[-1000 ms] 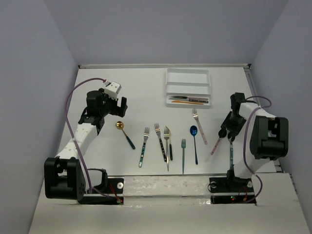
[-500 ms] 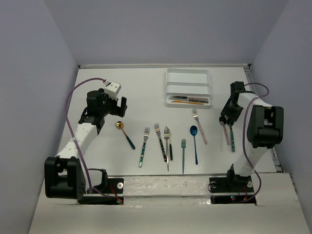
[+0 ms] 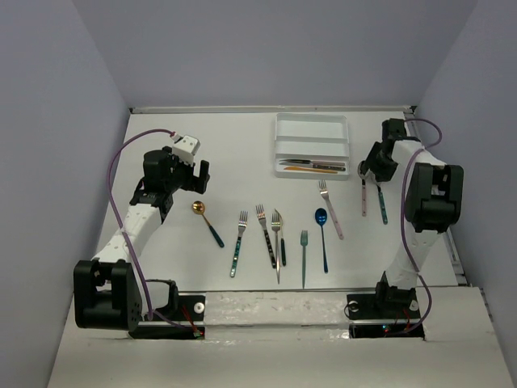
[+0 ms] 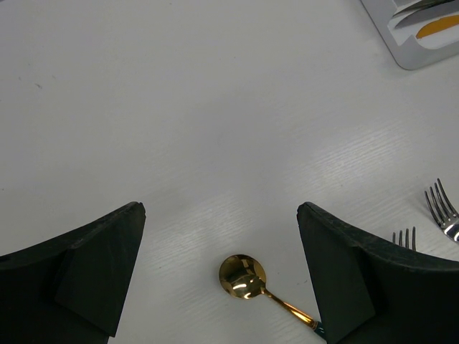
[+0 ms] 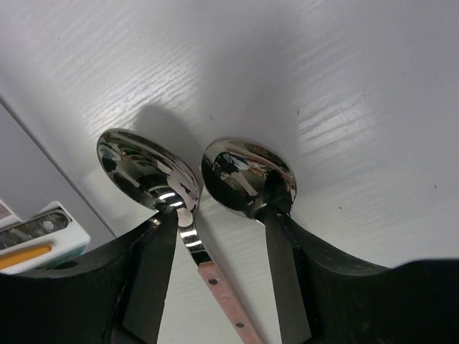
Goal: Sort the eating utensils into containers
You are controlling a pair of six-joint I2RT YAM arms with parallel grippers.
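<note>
My right gripper [image 3: 370,171] is about half open over two silver spoons, side by side at its fingers [image 5: 219,215]. One has a pink handle [image 3: 363,200] and its bowl [image 5: 147,168] is by the left finger. The other has a teal handle [image 3: 380,206] and its bowl [image 5: 247,175] is by the right finger. Both lie just right of the white cutlery tray [image 3: 311,129], on the table. The tray's near compartment holds knives [image 3: 313,167]. My left gripper [image 3: 198,174] is open and empty [image 4: 222,215] above a gold spoon [image 4: 242,276].
Several utensils lie in a row on the table: the gold spoon [image 3: 198,208], forks [image 3: 238,242] [image 3: 265,230] [image 3: 277,238], a teal fork [image 3: 304,255], a blue spoon [image 3: 322,234] and a pink-handled fork [image 3: 329,208]. The tray's corner [image 4: 412,43] shows in the left wrist view.
My right gripper has moved away from the near edge toward the tray's right side, taking both spoons with it; they now lie nearly parallel. The left arm has not moved.
</note>
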